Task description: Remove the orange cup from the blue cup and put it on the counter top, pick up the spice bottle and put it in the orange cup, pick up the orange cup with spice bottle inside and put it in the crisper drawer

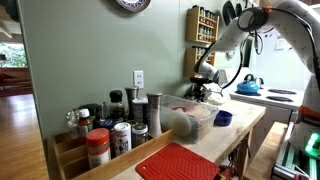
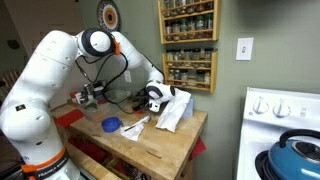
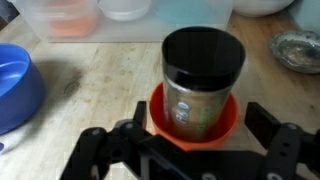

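My gripper (image 3: 198, 112) is spread wide, and its two dark fingers (image 3: 262, 118) stand on either side of the orange cup (image 3: 160, 118). The right finger is clear of the cup wall. The left one sits just beside the rim, and I cannot tell whether it touches. Nothing is clamped.

The orange cup stands upright on the counter top (image 3: 90, 95), right between the jaws. The spice bottle (image 3: 203, 70) stands upright inside it, its metallic body rising well above the rim and its black cap on top.

In the wrist view the blue cup (image 3: 12, 85) is off to the left. It is apart from the orange cup and rests on the same pale wood. Beyond the two cups a clear plastic tub (image 3: 75, 18) holds something orange, with a white bowl (image 3: 125, 8) beside it and a small metal dish (image 3: 298, 50) at the right.

In both exterior views the arm (image 2: 60, 80) reaches down over the far part of the counter top (image 1: 245, 125), with the gripper (image 1: 205, 85) low among the clutter. The orange cup is too hidden there for me to pick out. The blue cup (image 1: 223, 118) shows near the clear tub (image 1: 188, 122), and a red ribbed mat (image 1: 178, 163) lies at the near end. A blue kettle (image 1: 250, 85) sits on the stove behind.
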`<state>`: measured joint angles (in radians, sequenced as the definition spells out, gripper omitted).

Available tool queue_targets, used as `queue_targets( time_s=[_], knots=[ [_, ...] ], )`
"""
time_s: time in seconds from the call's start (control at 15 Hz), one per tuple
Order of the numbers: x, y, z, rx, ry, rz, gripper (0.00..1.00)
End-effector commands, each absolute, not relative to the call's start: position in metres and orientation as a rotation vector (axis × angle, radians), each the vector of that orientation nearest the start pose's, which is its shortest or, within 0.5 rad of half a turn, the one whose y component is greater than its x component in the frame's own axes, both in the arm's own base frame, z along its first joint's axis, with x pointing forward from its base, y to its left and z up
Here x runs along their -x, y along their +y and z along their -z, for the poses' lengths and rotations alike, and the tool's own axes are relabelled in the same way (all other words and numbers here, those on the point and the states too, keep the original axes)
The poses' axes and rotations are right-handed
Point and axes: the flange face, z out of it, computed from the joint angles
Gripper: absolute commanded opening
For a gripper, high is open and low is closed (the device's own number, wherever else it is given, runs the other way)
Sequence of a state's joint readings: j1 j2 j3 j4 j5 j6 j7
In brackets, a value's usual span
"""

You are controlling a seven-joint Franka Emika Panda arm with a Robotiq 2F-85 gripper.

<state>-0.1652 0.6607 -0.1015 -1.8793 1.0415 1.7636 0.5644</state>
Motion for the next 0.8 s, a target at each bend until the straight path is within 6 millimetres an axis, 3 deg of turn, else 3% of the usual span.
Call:
queue_targets(
  time_s=[0.0,0.2,0.27,0.4,0.53,0.6,0.73],
  knots=[
    [-0.570,-0.071,-0.133,1.692,1.477,-1.007,1.00],
    [-0.571,-0.067,-0.129,1.697,1.469,-1.008,0.97],
    [-0.572,-0.066,-0.130,1.691,1.460,-1.006,0.75],
    [-0.575,-0.066,-0.134,1.678,1.449,-1.006,0.70],
    [-0.576,-0.066,-0.143,1.668,1.446,-1.007,0.53],
    [-0.577,-0.065,-0.148,1.665,1.444,-1.011,0.49],
    [-0.579,-0.063,-0.159,1.671,1.425,-1.016,0.47]
  ],
)
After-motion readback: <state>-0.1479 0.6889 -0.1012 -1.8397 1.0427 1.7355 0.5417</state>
